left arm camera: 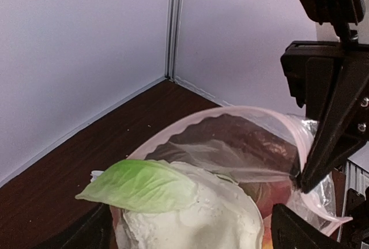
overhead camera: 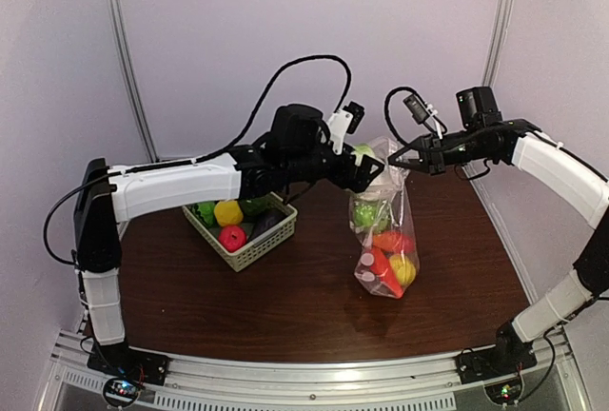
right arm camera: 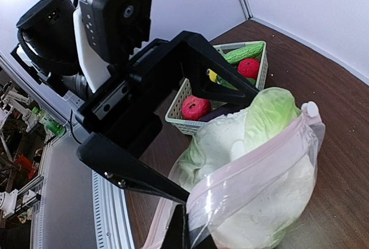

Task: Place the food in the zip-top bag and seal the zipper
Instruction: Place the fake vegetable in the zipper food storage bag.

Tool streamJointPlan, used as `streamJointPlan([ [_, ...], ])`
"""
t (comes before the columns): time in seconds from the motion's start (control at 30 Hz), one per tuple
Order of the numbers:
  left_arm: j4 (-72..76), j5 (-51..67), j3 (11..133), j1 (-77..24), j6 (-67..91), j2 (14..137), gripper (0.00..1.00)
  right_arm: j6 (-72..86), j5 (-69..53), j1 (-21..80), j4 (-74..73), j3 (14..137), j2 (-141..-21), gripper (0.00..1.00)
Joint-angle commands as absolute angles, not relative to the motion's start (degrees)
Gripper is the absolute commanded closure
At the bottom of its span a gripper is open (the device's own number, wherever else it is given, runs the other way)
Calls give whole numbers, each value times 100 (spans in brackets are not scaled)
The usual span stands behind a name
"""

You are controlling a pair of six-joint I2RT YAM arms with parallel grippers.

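The clear zip-top bag hangs upright with its bottom on the table. It holds a green piece, a red-orange chili and a yellow piece. My right gripper is shut on the bag's pinkish zipper rim, and its fingers pinch it and hold the mouth open. My left gripper is open at the white cauliflower with its green leaf, at the bag's mouth and partly inside it. The cauliflower also shows in the right wrist view.
A pale green lattice basket stands left of the bag with yellow, red, green and dark pieces in it. It shows in the right wrist view too. White walls close the back and sides.
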State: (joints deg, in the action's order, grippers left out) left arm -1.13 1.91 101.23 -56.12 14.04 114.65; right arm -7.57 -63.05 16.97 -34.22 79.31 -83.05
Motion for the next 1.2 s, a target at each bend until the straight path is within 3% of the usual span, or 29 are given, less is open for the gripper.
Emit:
streamJointPlan([
  [0.0,293,-573,9226,-5624,1789,10394,2,-857,-6618,1725,-3286,7886,-8130,99],
  [0.13,591,-1083,8426,-5616,2832,9791,2,-995,-6470,1739,-3299,7798,-8156,99],
  [0.3,105,-1295,8206,-5537,4720,9961,7,-1105,-6376,1807,-3169,7639,-8205,99],
  [0.63,1040,-715,7148,-5271,6849,10226,41,-1358,-6123,2045,-3294,7561,-8243,99],
  [1.17,1383,-11,6659,-5282,6920,10051,41,-1397,-5941,2080,-3288,7524,-8237,98],
])
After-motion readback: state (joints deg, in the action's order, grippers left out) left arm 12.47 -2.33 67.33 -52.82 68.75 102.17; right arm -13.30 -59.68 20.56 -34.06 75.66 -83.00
